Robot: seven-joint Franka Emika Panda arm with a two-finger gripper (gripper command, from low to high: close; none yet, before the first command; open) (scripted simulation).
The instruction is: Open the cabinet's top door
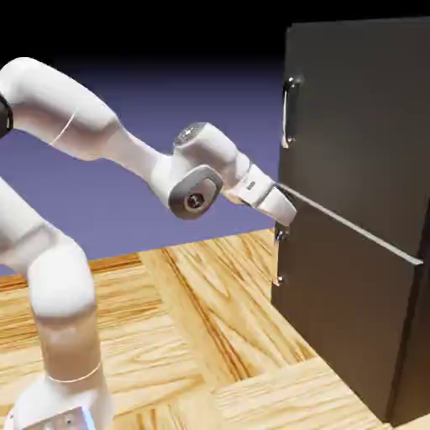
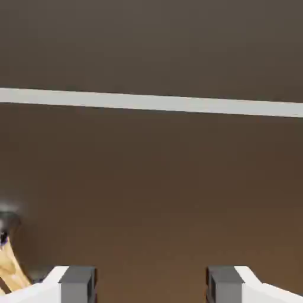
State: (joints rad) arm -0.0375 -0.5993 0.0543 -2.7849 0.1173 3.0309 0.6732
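Note:
The tall dark cabinet [image 1: 361,252] stands at the exterior view's right. Its top door [image 1: 361,117] is flush with the front, with a slim silver bar handle [image 1: 290,109] near its left edge. My gripper [image 1: 284,220] sits close to the cabinet front at the left end of the pale seam [image 1: 353,227], well below the handle. In the hand view the dark panel fills the frame and the seam [image 2: 151,102] runs across it. My gripper [image 2: 151,284] is open, its grey fingertips [image 2: 78,281] spread wide with nothing between them.
The lower panel [image 1: 344,311] carries a slim silver bar handle at its left edge; one end of it shows at the hand view's left edge. The wooden table [image 1: 210,336] runs under the arm up to the cabinet's foot.

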